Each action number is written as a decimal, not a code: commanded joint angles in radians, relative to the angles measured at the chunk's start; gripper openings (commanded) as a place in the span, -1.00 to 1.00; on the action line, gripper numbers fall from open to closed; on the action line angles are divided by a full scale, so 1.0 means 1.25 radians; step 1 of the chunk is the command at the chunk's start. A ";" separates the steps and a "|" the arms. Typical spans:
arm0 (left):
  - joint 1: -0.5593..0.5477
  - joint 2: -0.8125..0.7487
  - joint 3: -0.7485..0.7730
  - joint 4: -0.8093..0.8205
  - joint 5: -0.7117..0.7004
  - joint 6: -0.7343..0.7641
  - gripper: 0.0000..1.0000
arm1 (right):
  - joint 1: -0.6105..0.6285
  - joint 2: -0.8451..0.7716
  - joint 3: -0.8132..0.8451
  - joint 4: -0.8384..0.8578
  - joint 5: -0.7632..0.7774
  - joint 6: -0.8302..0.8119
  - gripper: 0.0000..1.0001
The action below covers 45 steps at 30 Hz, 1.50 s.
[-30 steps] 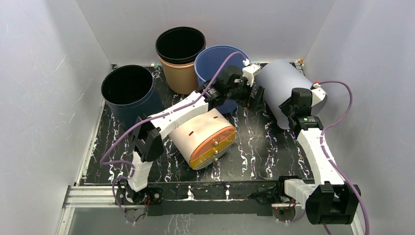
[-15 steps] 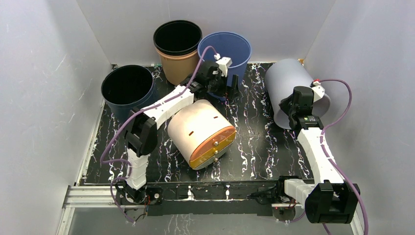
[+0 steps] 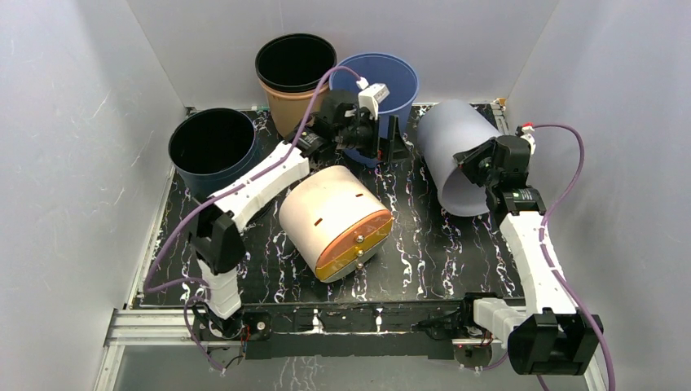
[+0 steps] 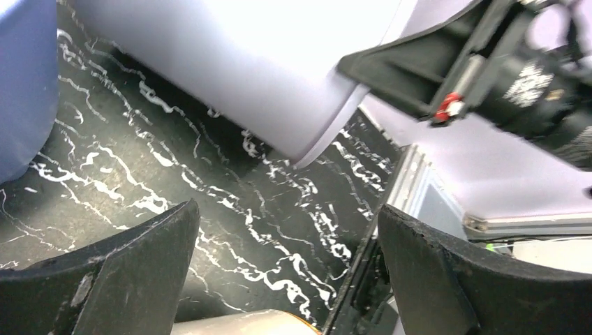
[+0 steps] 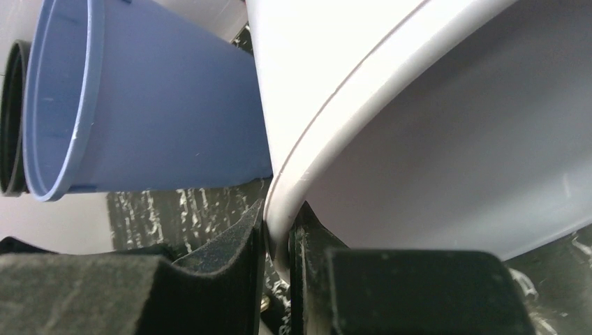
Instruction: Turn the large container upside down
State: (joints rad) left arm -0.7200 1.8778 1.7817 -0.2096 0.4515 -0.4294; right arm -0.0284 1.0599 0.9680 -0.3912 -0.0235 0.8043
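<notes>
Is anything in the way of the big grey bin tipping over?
Maybe. The right gripper grips the rim of the grey bin, but the open left gripper sits just beside it, near the blue bucket.

A black desk (image 3: 424,244) veined with white is seen. At its far left a dark blue bin (image 3: 213,151) is stood upright. At the far middle a tan bin (image 3: 285,114) and, just beside it on the right, a blue bin (image 3: 398,80) are stood upright. A cream container (image 3: 330,216) with an orange end is laid on its side in the middle. At the right a grey container (image 3: 452,155) is tilted. Whether its lower rim touches the desk cannot be told.
</notes>
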 commanded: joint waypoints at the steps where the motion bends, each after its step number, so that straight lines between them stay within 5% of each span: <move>1: 0.004 -0.100 -0.010 0.000 0.042 -0.029 0.97 | 0.001 -0.080 -0.020 -0.036 -0.070 0.059 -1.00; 8: -0.006 -0.098 -0.032 0.006 0.046 -0.041 0.97 | 0.001 -0.193 -0.160 -0.110 -0.113 0.097 -0.96; 13: -0.065 -0.059 0.027 -0.032 0.026 -0.013 0.97 | 0.001 -0.219 -0.163 -0.145 -0.097 0.099 -0.13; 19: -0.072 -0.059 -0.005 0.010 0.034 -0.044 0.97 | -0.001 -0.227 -0.113 -0.186 -0.019 0.108 0.28; 24: -0.073 -0.061 -0.032 0.032 0.036 -0.056 0.97 | -0.001 -0.260 -0.119 -0.099 0.000 0.166 0.43; 27: -0.072 -0.059 -0.034 0.027 0.043 -0.054 0.97 | -0.002 -0.284 -0.150 0.000 0.028 0.198 0.43; 32: -0.073 -0.059 -0.043 0.020 0.053 -0.053 0.97 | -0.003 -0.274 -0.225 0.188 0.021 0.245 0.11; 37: -0.073 -0.064 -0.048 0.001 0.050 -0.048 0.97 | -0.010 -0.272 -0.291 0.254 0.006 0.313 -0.30; 45: -0.073 -0.075 -0.051 -0.007 0.023 -0.027 0.97 | -0.032 -0.257 -0.358 0.328 -0.030 0.364 -0.47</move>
State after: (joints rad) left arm -0.8127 1.8271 1.7084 -0.2108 0.4858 -0.4858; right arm -0.0547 0.7235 0.5655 -0.1253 -0.0353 1.2072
